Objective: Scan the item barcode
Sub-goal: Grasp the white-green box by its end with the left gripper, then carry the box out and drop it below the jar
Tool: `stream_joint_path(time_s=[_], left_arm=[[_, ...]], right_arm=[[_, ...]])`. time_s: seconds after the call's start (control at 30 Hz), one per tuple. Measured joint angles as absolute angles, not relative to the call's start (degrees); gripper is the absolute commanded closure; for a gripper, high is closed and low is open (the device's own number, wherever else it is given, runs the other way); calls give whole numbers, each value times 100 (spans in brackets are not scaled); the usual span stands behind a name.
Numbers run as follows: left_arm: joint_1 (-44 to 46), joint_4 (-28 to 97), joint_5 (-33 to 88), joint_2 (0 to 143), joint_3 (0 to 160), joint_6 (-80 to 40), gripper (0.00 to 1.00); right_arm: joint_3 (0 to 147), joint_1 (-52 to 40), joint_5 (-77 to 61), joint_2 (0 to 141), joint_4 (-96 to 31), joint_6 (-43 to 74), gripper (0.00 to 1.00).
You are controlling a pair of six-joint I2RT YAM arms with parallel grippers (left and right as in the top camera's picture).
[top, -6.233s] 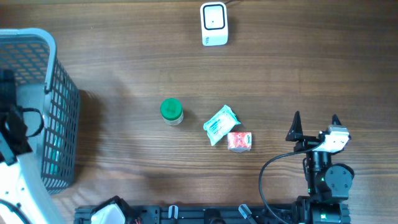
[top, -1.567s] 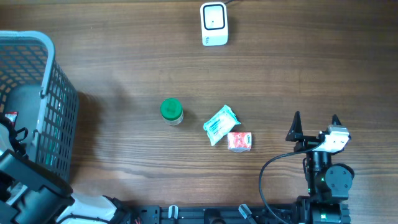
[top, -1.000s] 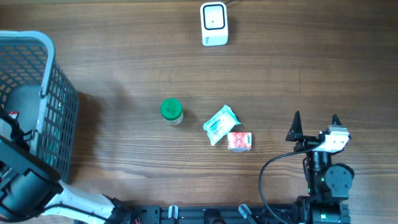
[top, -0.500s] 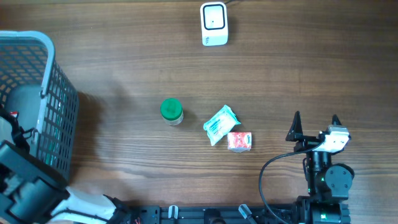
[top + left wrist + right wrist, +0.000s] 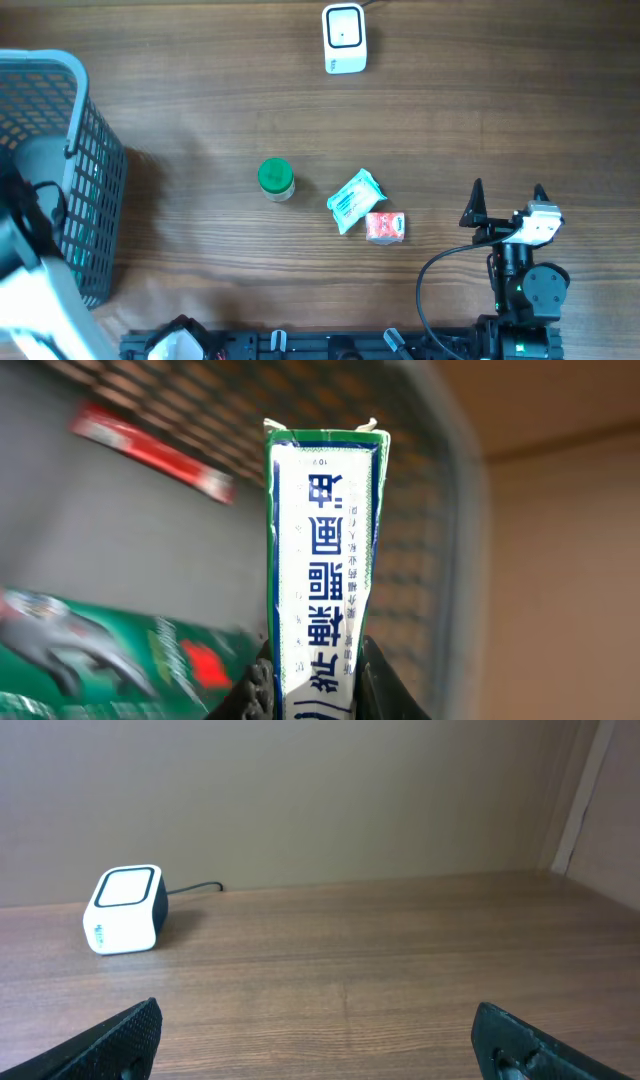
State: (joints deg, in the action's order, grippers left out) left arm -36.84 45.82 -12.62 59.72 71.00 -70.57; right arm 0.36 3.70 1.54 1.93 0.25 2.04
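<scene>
The left gripper [image 5: 315, 685] was clamped on a flat green-and-white packet with blue print [image 5: 322, 540], held upright at the grey plastic mesh basket [image 5: 430, 500]. The right gripper [image 5: 508, 192] stood with its fingers wide apart, well away from the white box-shaped scanner [image 5: 344, 38].

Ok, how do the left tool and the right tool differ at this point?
The left tool is shut on a green-and-white box, while the right tool is open and empty. The left tool is at the grey basket on the left side. The right tool sits at the near right of the table, facing the white scanner. Both are dark and two-fingered.
</scene>
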Motion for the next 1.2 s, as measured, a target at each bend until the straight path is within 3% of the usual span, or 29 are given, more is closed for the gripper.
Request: stream_joint_path(time_s=[0.23,0.37,0.67,0.93,1.2], left_arm=[[-3157,4709,132,4665,7164,-7054,89],[-2088,5953,851,4692,7194,-6971,90],[276,7745,401,5688,7185,-6493,89],[1754,7594,-69,7168,6823,-6429,87],[2130,6366,-322,8374,5782,-6407,82]], right_arm=[[36,370,154,193,25,204,0],[36,370,152,193,25,204,0],[36,370,152,193,25,204,0],[36,370,152,193,25,204,0],[36,370,152,193,25,204,0]])
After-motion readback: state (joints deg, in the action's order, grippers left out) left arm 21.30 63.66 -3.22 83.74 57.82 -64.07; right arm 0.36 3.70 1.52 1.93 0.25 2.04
